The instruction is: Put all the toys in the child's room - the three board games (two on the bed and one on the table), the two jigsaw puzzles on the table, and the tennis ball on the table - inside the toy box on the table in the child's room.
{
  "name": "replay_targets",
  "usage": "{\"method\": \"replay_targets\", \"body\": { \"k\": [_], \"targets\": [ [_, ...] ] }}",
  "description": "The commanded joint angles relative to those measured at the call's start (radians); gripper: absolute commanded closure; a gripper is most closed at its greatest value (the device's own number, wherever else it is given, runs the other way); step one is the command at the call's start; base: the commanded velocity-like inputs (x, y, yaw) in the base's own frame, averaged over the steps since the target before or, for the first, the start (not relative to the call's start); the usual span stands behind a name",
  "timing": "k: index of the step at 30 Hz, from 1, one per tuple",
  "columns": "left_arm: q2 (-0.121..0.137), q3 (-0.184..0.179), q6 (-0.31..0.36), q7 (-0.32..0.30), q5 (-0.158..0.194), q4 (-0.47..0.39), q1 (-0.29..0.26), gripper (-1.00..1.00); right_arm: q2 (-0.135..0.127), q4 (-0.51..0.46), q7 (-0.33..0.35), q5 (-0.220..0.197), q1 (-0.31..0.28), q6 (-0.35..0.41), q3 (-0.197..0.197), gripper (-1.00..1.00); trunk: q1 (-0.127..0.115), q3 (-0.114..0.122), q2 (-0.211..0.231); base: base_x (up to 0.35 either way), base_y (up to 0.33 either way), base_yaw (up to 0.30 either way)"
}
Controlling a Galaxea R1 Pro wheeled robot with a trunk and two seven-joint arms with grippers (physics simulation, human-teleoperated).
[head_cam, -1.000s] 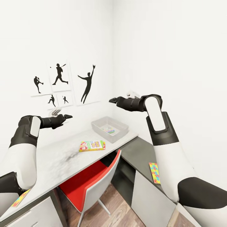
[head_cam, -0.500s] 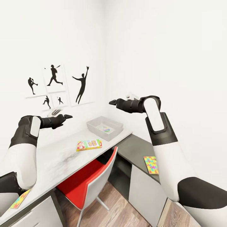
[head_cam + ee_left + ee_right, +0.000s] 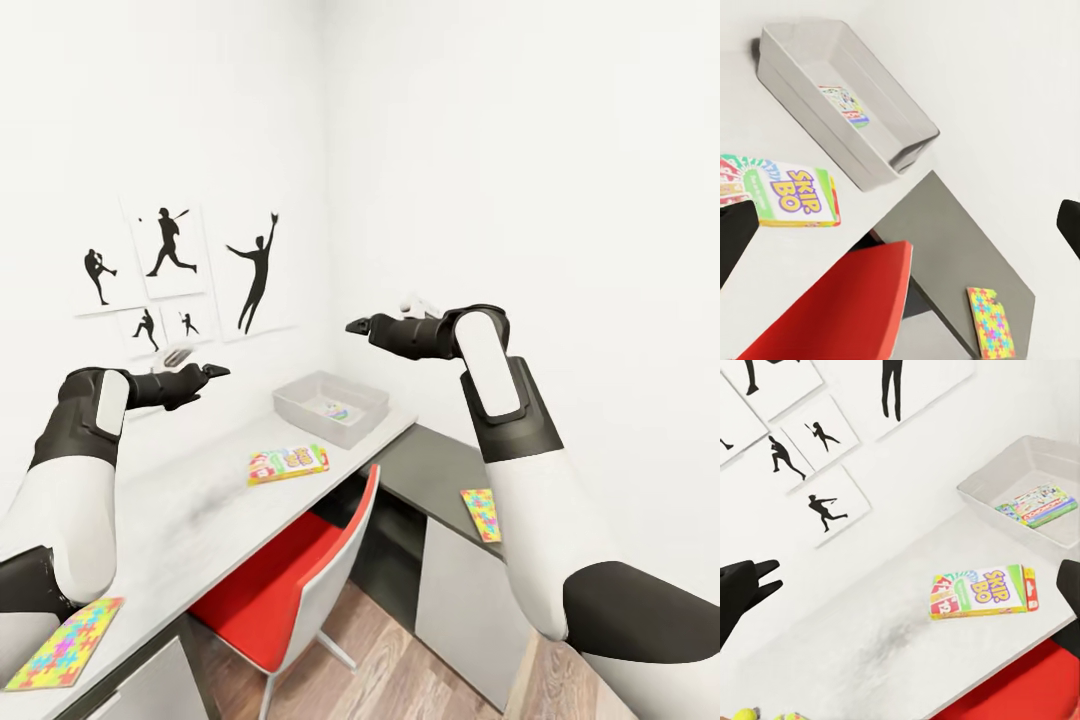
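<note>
Only the right wrist view catches the tennis ball (image 3: 746,713) on the table (image 3: 190,520); both grippers (image 3: 218,370) (image 3: 356,323) hang spread, empty.

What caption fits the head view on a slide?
Both arms raised over the desk: a game box beside the toy box, puzzles at each end.

white walls (image 3: 520,150), silhouette sports pictures (image 3: 170,265), red chair (image 3: 275,590), wood-plank floor (image 3: 390,675)

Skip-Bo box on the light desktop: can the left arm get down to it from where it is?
Probably yes. The Skip-Bo box lies flat with bare table around it, apart from the toy box, and the left claw hangs open above the desktop. It may be a stretch.
</note>
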Motion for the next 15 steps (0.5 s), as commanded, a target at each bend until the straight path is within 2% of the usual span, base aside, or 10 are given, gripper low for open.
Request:
{"method": "replay_targets", "body": {
  "k": [1,9,15],
  "targets": [
    [0.0,0.002,0.005,-0.003,0.001,0.0,0.0,-1.0,0.0,0.001,-0.011,-0.01,-0.001,0.002,0.0,-1.0,0.0,-0.001,-0.001,-0.002,0.287,-0.04],
    [0.0,0.001,0.005,-0.003,0.001,0.0,0.002,-1.0,0.0,0.01,-0.01,-0.01,0.0,0.002,-0.001,-1.0,0.0,-0.01,-0.001,-0.014,0.288,-0.075],
    [-0.001,0.001,0.004,-0.003,0.001,0.0,0.003,-1.0,0.0,0.011,-0.01,-0.01,0.0,0.002,-0.001,-1.0,0.0,-0.019,-0.001,-0.151,0.256,-0.104]
  ]
}}
